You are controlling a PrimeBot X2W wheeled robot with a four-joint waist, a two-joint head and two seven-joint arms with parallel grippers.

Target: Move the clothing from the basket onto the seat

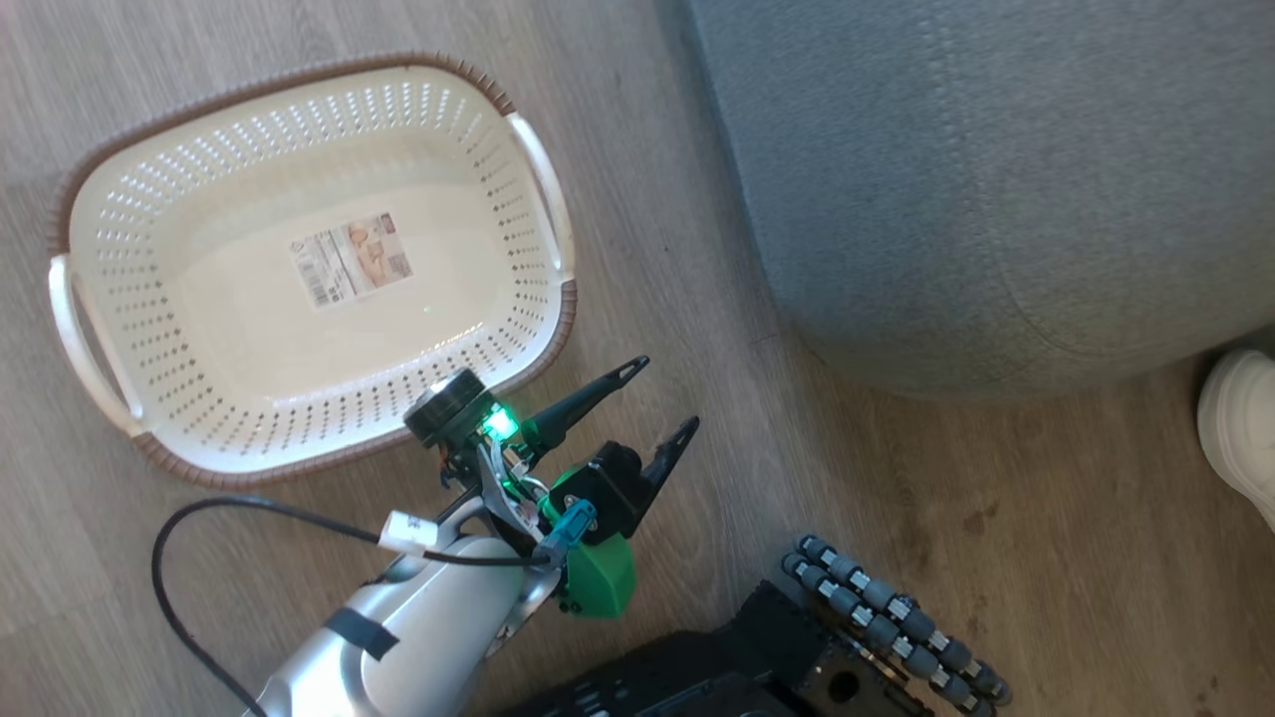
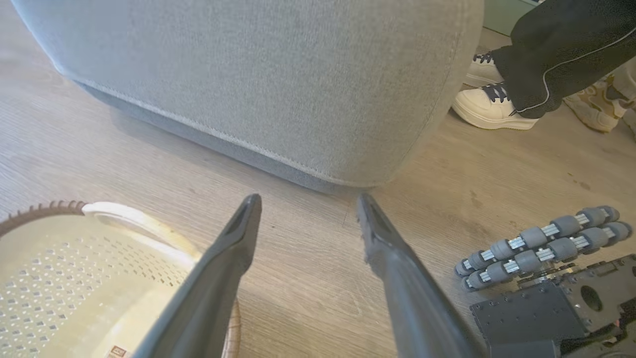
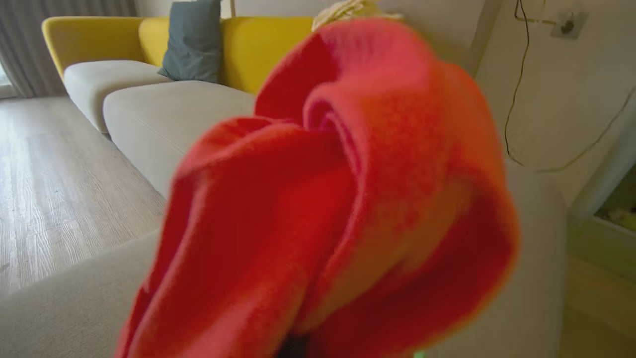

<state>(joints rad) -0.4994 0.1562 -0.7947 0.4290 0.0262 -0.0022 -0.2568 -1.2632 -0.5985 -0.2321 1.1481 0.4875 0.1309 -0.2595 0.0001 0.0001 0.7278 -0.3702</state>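
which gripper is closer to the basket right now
Left. The left gripper hovers just outside the basket, by its near rim, over the floor. The right gripper, hidden behind the clothing, is raised above a pale cushion elsewhere.

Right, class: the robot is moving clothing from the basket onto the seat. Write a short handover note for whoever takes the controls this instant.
Left gripper: open, holding nothing, over the wood floor beside the basket, fingers pointing toward the grey seat.
Right gripper: fingers hidden behind a red garment bunched close before its wrist camera. It is apparently carried, but the grip is not confirmed.
Done: the basket is empty apart from its paper label.
Left: lay the red garment on the seat, release, and check all clothing lies there.
Mind the person's white shoe beside the seat.
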